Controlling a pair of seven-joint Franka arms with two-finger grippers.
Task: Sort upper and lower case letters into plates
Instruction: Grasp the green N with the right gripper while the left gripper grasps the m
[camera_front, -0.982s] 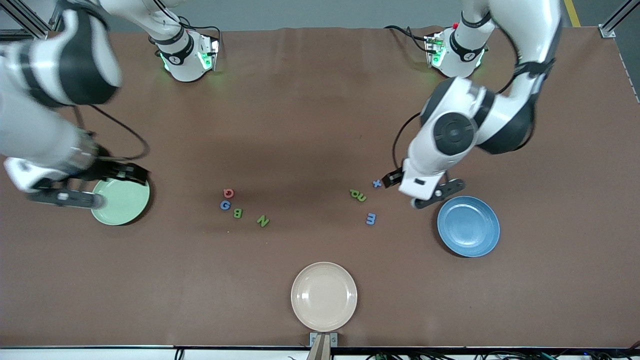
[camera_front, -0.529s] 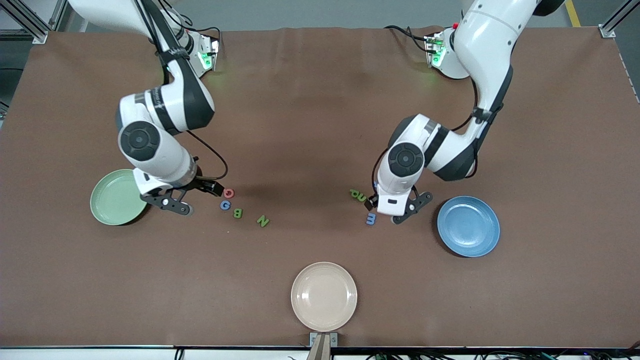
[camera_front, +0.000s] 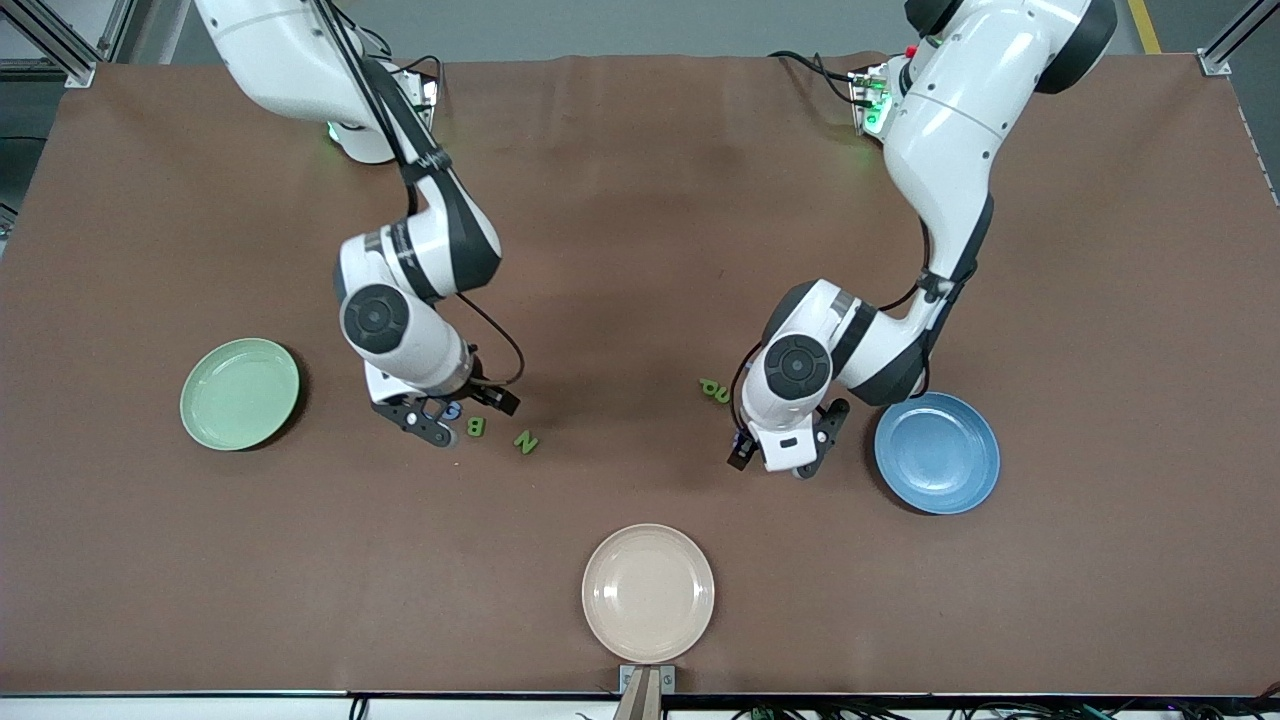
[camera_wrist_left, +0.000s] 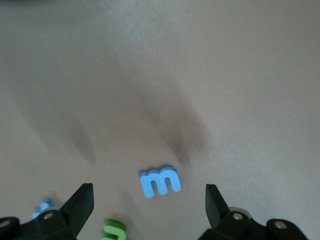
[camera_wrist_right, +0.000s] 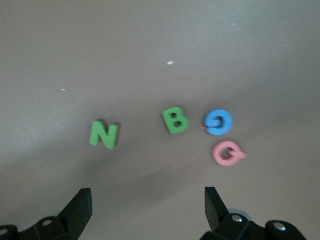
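Note:
The mint green plate (camera_front: 240, 393) lies toward the right arm's end, the blue plate (camera_front: 937, 452) toward the left arm's end. My right gripper (camera_front: 462, 415) is open and empty over the capitals. Its wrist view shows the green N (camera_wrist_right: 104, 134), green B (camera_wrist_right: 175, 120), blue G (camera_wrist_right: 218, 122) and red Q (camera_wrist_right: 227, 152) past my open right gripper (camera_wrist_right: 147, 197). My left gripper (camera_front: 775, 458) is open and empty beside the blue plate, over the blue m (camera_wrist_left: 160, 182). The m lies just ahead of my left gripper (camera_wrist_left: 148, 195). A green letter (camera_wrist_left: 116, 230) and a blue letter (camera_wrist_left: 45, 206) show at the edge.
A cream-beige plate (camera_front: 648, 592) lies at the table's front edge, nearest the camera. Two small green letters (camera_front: 715, 390) lie beside the left arm's wrist. In the front view the green B (camera_front: 477, 427) and green N (camera_front: 526, 441) lie beside the right gripper.
The right gripper has moved from the mint plate to over the capitals. The left gripper has moved nearer the front camera and now hides the blue m in the front view.

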